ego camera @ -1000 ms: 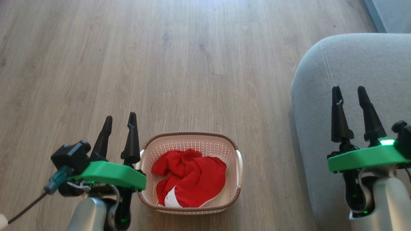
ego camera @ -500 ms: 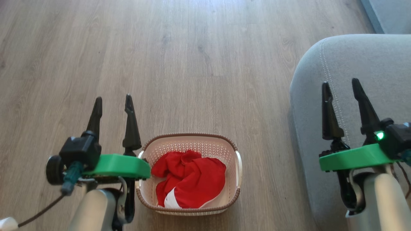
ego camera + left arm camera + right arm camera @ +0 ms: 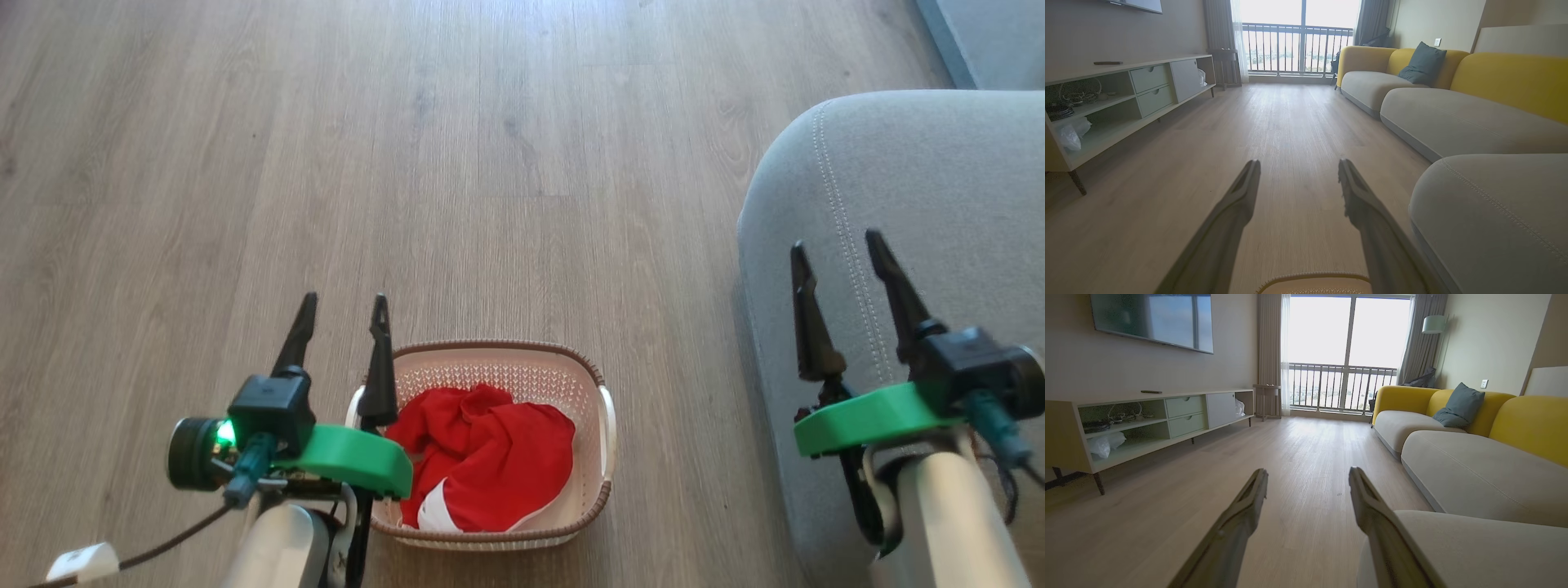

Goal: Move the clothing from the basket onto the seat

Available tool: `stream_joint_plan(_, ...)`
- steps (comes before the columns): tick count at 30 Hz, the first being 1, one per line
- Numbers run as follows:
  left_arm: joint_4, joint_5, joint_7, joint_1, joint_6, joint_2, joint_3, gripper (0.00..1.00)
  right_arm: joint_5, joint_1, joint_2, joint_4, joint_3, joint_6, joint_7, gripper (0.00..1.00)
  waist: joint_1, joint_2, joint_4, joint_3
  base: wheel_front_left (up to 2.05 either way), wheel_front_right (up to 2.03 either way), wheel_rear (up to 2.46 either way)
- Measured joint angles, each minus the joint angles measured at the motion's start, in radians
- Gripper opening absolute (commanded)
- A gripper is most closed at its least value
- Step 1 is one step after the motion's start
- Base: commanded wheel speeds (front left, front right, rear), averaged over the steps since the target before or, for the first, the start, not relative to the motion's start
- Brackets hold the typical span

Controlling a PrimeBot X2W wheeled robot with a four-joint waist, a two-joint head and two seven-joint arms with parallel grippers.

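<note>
The red clothing (image 3: 482, 457) with white trim lies crumpled inside the cream basket (image 3: 600, 482) on the wood floor, bottom centre of the head view. The grey seat (image 3: 922, 188) fills the right side. My left gripper (image 3: 343, 306) stands open, empty, over the basket's left rim, fingers pointing away from me. My right gripper (image 3: 834, 245) is open and empty above the seat's near-left part. In the left wrist view the left gripper (image 3: 1297, 165) points down the room, with the basket rim (image 3: 1314, 277) at the bottom and the seat (image 3: 1490, 212) on the right. The right gripper (image 3: 1308, 473) looks along the floor beside the seat (image 3: 1474, 547).
A long grey and yellow sofa (image 3: 1474, 465) runs along the right wall beyond the seat. A low media cabinet (image 3: 1139, 424) lines the left wall. Bare wood floor (image 3: 457, 163) stretches ahead of the basket toward a balcony window (image 3: 1347, 355).
My left gripper has shifted right and toward the basket, now overlapping its left rim. My right gripper has drifted left and lower over the seat. Both stay open; the clothing has not moved.
</note>
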Motion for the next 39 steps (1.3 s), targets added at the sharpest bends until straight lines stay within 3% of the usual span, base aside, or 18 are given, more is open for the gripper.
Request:
stream_joint_plan(4, 0.04, 0.052, -0.01, 0.001, -0.046, -0.019, 0.024, 1.0, -0.061, 0.0, 0.0, 0.067, -0.003, 0.0, -0.011, 1.0, 0.0, 0.0, 0.0, 0.001, 0.0, 0.0, 0.0)
stream_joint_plan(13, 0.073, 0.14, -0.03, 0.001, -0.102, -0.041, 0.055, 1.0, -0.132, -0.002, -0.001, 0.119, -0.005, 0.0, -0.028, 1.0, 0.0, 0.0, -0.001, 0.021, 0.0, 0.0, 0.0)
stream_joint_plan(20, 0.087, 0.14, -0.03, 0.001, -0.125, -0.045, 0.068, 1.0, -0.133, -0.003, -0.001, 0.144, -0.005, 0.0, -0.029, 1.0, 0.0, 0.0, 0.001, 0.015, 0.0, 0.0, 0.0)
stream_joint_plan(32, 0.115, 0.127, -0.03, 0.001, -0.127, -0.047, 0.064, 1.0, -0.133, -0.003, -0.001, 0.156, -0.001, 0.0, -0.029, 1.0, 0.0, 0.0, -0.007, 0.021, 0.0, 0.0, 0.0)
stream_joint_plan(39, 0.162, 0.122, -0.03, -0.001, -0.165, -0.049, 0.057, 1.0, -0.133, -0.004, -0.001, 0.168, -0.006, 0.0, -0.029, 1.0, 0.0, 0.0, -0.025, 0.061, 0.0, 0.0, 0.0)
